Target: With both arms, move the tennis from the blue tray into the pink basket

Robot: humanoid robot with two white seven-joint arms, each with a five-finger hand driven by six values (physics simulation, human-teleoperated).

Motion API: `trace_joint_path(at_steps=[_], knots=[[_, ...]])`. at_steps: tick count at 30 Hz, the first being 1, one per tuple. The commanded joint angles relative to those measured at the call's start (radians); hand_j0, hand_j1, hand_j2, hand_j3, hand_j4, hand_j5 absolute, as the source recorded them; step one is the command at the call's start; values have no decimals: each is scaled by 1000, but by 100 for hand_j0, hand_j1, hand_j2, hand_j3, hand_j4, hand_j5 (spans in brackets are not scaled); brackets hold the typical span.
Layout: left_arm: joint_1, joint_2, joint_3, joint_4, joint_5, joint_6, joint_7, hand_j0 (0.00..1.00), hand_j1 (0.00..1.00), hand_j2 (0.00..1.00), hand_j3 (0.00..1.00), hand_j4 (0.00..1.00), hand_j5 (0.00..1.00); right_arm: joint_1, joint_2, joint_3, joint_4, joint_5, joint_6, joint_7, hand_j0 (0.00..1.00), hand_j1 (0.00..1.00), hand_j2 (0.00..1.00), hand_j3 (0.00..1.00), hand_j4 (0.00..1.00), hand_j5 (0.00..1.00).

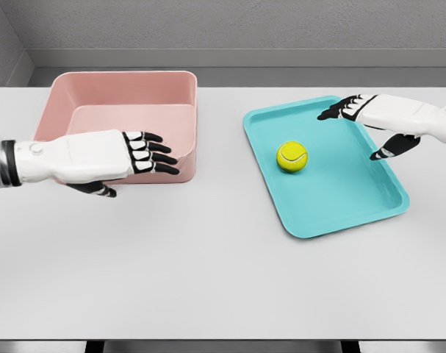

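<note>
On the white tabletop (208, 265) sits a shallow turquoise-blue plastic tray (369, 198), right of centre, with a yellow-green felt tennis ball (292, 157) resting on its floor toward the left side. Well apart to the left stands a deep pink rectangular plastic basket (120, 92). Over the tray's far right corner hovers the white right hand (373, 121), fingers spread and loose, holding nothing, clear of the ball. Level with the basket's front wall hangs the white left hand (116, 158), black-tipped fingers extended and relaxed, pointing right, likewise holding nothing.
</note>
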Motion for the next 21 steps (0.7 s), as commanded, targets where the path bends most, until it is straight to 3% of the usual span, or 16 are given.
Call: trace_joint_path(at_steps=[1, 9, 15, 21], knots=[[2, 20, -18, 0, -19, 1, -4, 100, 100, 100, 100, 100, 100, 0, -2, 0, 0, -5, 2, -1, 100, 100, 100, 100, 100, 100], [0, -16, -8, 0, -21, 1, -6, 100, 100, 100, 100, 100, 100, -6, 9, 9, 14, 0, -37, 1, 100, 100, 100, 100, 100, 100], [6, -41, -16, -2, -19, 1, -10, 100, 100, 100, 100, 100, 100, -12, 110, 29, 60, 1, -28, 1, 100, 100, 100, 100, 100, 100], [17, -46, -16, 0, -24, 1, -10, 100, 100, 100, 100, 100, 100, -55, 202, 80, 175, 35, -27, -1, 100, 100, 100, 100, 100, 100]])
